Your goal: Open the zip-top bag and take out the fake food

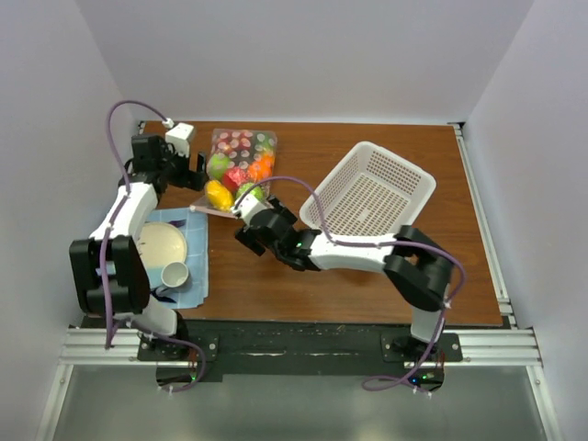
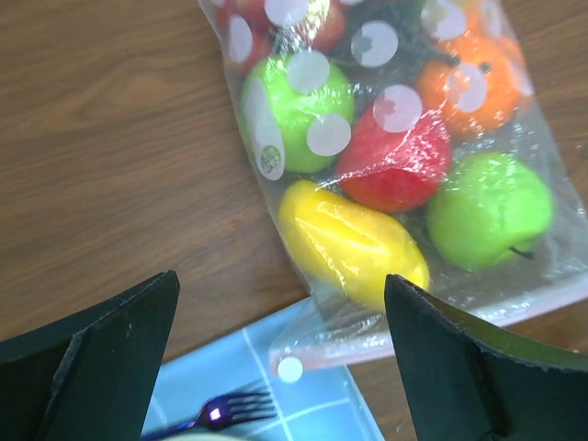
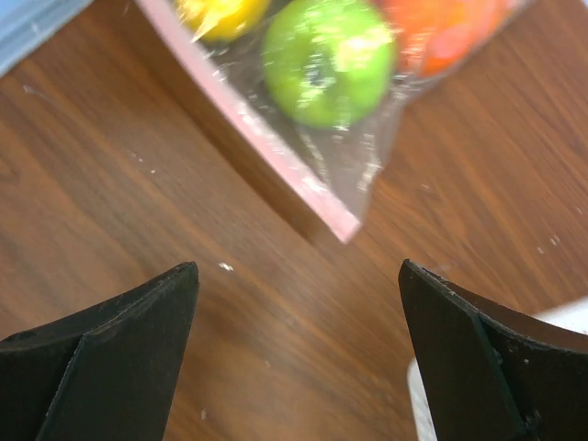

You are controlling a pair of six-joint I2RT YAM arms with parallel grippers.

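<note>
White walls enclose a brown wooden surface (image 1: 367,276) on which the zip-top bag (image 1: 241,165) lies flat at the far left-centre, with its pink zip strip (image 3: 276,152) along the near edge. All of the fake food (image 1: 234,170) seen lies inside the clear plastic: a green apple (image 2: 487,207), a yellow piece (image 2: 354,243), a red fruit (image 2: 395,170) and an orange (image 2: 469,78) can be made out through the film. No fruit lies loose on the wood.

The left claw (image 1: 196,170) hangs just left of the bag, its jaws spread wide and gripping nothing. The right claw (image 1: 250,219) sits just near of the strip's right corner, also spread wide and empty; its wrist view shows bare wood between the fingertips (image 3: 184,276), with the strip beyond them.

A white mesh basket (image 1: 427,179) rests to the right. A blue mat (image 1: 197,276) at the near left carries a beige plate (image 1: 156,243), a white cup (image 1: 175,274) and a purple fork (image 2: 216,413); the bag's near left corner overlaps the mat.

Judged progress: early. The strip appears flat and pressed together, though whether it is fully sealed cannot be told. Neither claw has a hold. Opening the mouth and taking out every fruit remain to be done.
</note>
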